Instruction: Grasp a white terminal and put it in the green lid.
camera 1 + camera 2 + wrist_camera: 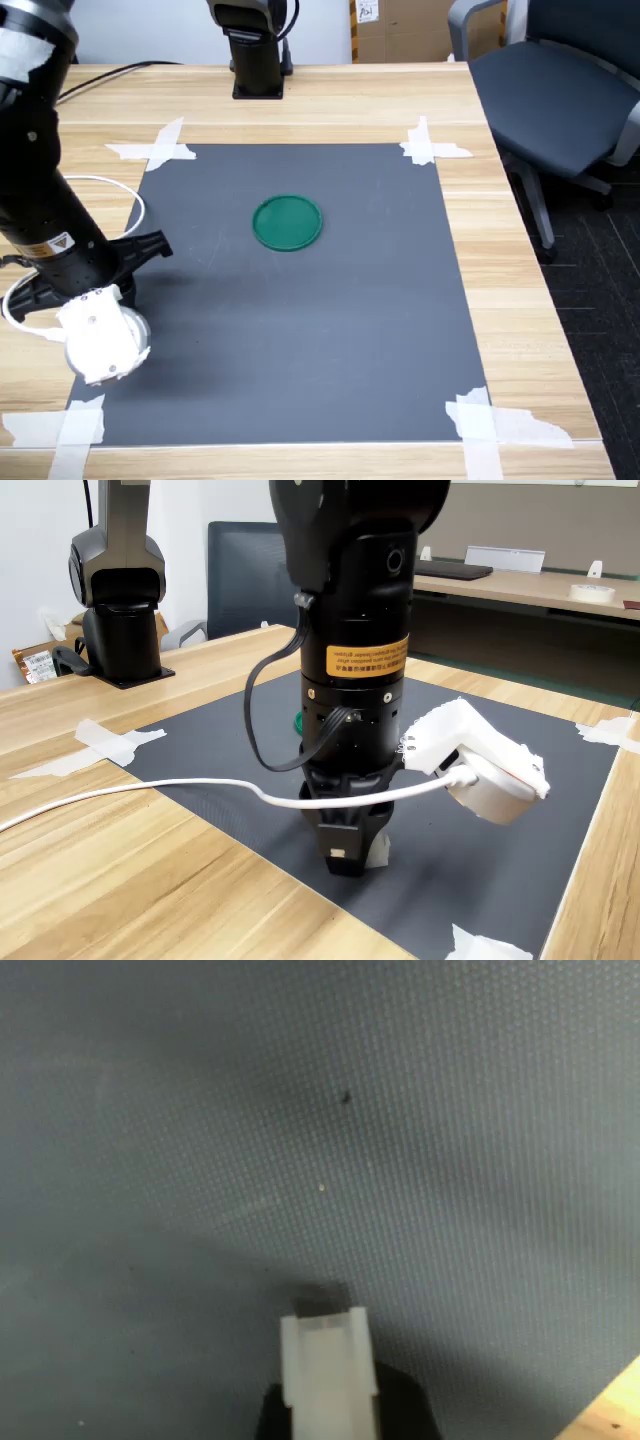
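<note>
One tiny off-white plastic block, the white terminal (326,1372), shows close up in the wrist view. It sticks out from a dark part of the hand (350,858) and seems pinched there. So the hand looks closed on it, though how tight the fingers are I cannot tell.

The hand is low over the dark grey mat (300,330), near the mat's edge at the first exterior view's left. Whether the block touches the mat I cannot tell.

The flat round dark-green plastic lid (287,222) lies near the middle of the mat, well apart from the hand. Nothing is in it.

I think the block is very light and stiff. Its smooth sides may be slippery, so it could twist or pop out if squeezed off-centre. Holding it by its two flat long sides looks best. A gentle squeeze should do.

The mat lies taped on a light wooden table (520,330).
</note>
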Motion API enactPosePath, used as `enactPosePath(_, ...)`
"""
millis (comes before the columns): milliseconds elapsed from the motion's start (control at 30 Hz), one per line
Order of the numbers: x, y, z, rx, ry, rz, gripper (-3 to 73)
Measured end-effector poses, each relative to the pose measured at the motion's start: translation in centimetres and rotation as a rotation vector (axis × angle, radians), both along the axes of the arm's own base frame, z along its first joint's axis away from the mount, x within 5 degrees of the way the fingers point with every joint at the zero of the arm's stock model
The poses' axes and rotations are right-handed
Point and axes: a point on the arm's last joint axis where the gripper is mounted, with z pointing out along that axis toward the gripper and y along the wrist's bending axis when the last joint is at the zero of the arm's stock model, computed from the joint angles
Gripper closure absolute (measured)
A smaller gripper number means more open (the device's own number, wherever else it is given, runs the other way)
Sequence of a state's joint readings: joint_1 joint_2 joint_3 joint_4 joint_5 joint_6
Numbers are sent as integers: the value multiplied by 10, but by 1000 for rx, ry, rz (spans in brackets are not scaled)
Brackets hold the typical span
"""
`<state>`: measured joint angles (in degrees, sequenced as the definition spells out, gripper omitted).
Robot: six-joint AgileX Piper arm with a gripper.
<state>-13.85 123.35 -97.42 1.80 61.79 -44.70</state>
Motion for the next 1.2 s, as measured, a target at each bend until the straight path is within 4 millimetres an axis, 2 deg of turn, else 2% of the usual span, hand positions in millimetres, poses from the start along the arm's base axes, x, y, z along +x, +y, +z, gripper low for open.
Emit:
enactPosePath(167,-1,0,8,-3,-18,-1,615)
enactPosePath(600,-14,7,73,0,-179,-7,615)
enactPosePath(733,-30,14,90,15,-229,18,615)
enactPosePath(900,-59,24,101,25,-256,53,615)
enactPosePath(1033,-82,39,105,36,-231,124,615)
enactPosePath(1200,-100,80,106,40,-154,250,615)
